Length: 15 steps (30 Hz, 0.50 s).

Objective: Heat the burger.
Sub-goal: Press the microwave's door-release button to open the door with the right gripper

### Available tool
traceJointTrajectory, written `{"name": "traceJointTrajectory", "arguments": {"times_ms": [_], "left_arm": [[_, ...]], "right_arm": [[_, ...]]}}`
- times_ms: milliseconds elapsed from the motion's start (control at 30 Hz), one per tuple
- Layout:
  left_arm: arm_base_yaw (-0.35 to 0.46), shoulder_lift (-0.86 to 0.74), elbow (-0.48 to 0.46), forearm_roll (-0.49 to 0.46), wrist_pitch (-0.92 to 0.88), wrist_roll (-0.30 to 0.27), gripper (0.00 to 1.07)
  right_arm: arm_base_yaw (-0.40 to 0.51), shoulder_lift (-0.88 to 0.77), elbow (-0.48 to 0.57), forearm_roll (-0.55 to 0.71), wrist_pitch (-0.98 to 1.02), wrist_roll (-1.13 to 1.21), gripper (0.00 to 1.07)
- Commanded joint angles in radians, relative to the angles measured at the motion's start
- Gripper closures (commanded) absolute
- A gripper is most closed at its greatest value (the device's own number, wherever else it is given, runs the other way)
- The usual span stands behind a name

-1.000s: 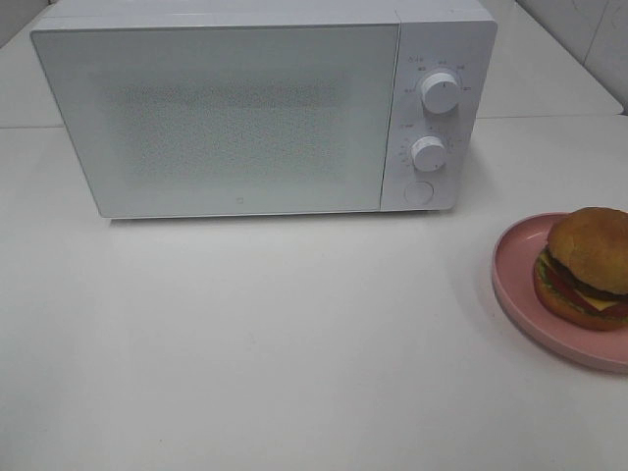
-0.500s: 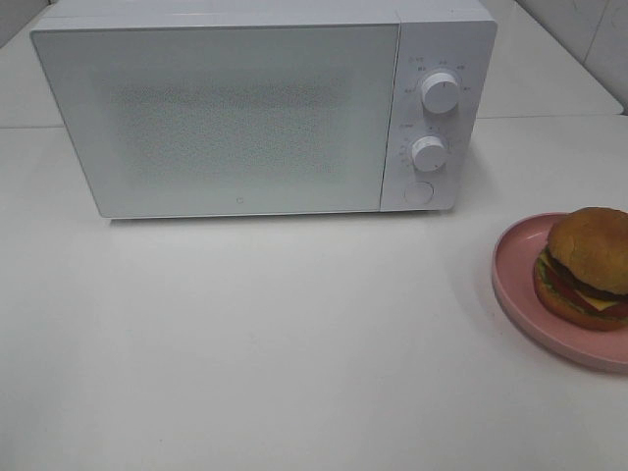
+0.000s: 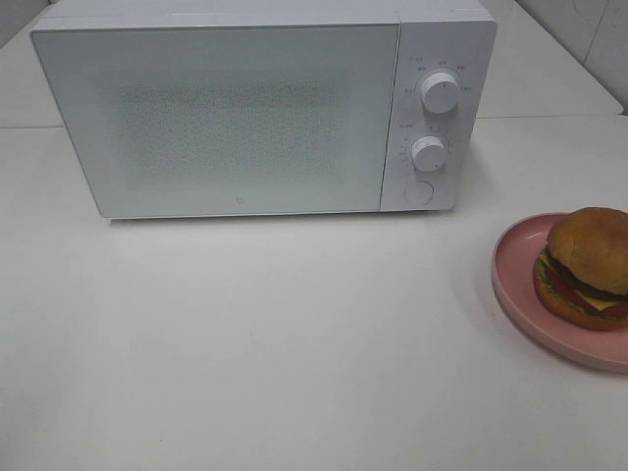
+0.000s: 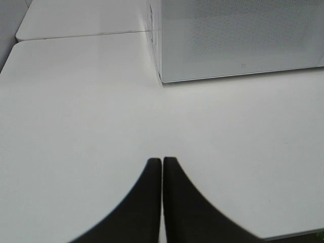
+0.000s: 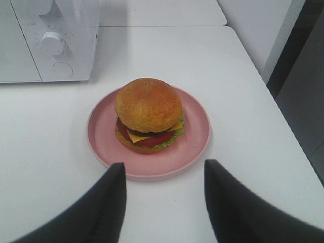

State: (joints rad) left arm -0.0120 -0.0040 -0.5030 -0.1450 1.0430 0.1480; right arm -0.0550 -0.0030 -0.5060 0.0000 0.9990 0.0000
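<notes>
Right wrist view: your right gripper (image 5: 164, 166) is hovering, jaws apart, near the burger (image 5: 148, 114) on the pink plate (image 5: 196, 122); your left gripper (image 4: 162, 161) is holding its jaws together

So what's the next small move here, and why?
Probably open the door of the microwave first: it is shut, and the burger sits on its plate off to the right. The left gripper is shut, holds nothing and faces the microwave, so it looks the likelier one for the door. The right gripper stands open before the plate.
</notes>
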Motion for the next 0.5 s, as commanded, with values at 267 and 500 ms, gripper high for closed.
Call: {"name": "traceJointTrajectory", "arguments": {"times_ms": [267,500], "left_arm": [[0.000,-0.023,0.002,0.004,-0.008,-0.004,1.06],[0.000,-0.023,0.002,0.004,-0.008,-0.004,1.06]], "right_arm": [[-0.004,-0.031,-0.022,0.000,-0.244,0.000,0.63],[-0.004,0.062,0.017,0.000,-0.477,0.000,0.63]]}}
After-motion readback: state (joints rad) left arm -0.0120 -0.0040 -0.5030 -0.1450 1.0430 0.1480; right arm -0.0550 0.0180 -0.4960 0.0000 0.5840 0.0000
